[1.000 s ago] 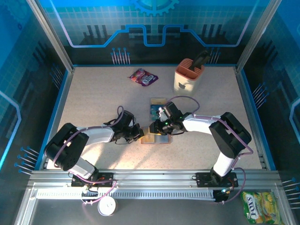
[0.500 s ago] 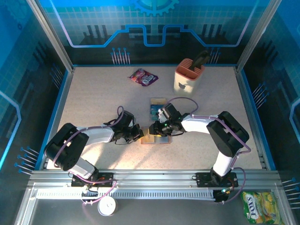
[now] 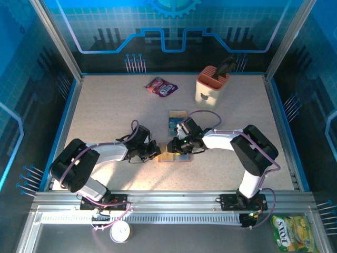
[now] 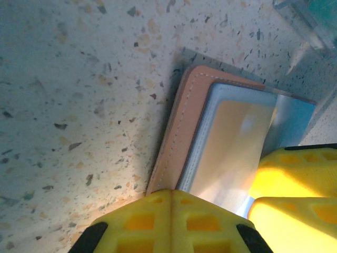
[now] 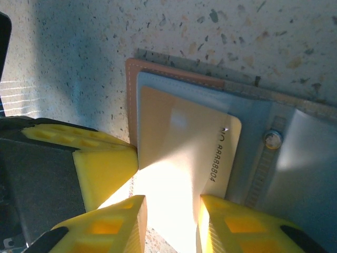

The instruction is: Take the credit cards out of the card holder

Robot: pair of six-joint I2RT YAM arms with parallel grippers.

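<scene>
1. Where the two arms meet at the middle of the table (image 3: 105, 110), the tan wallet (image 3: 167, 156) lies open and flat, with its grey-blue pockets facing up.
2. The left gripper (image 3: 154, 150) is closed tight, its yellow tips pressed together at the wallet's stitched tan edge.
3. The right gripper (image 3: 178, 147) reaches the wallet from the other side. Its jaws stand a little apart over the near end of a tan-orange card (image 5: 184, 153), whose face shows between them. I cannot tell whether they touch it.
4. That card lies against the grey-blue lining, with printed digits along one end.
5. A clear plastic box, teal inside, lies on the table just beyond the wallet.
6. A purple snack packet (image 3: 161, 87) and a peach caddy (image 3: 212, 84) sit well apart from the wallet, near the far edge.
</scene>
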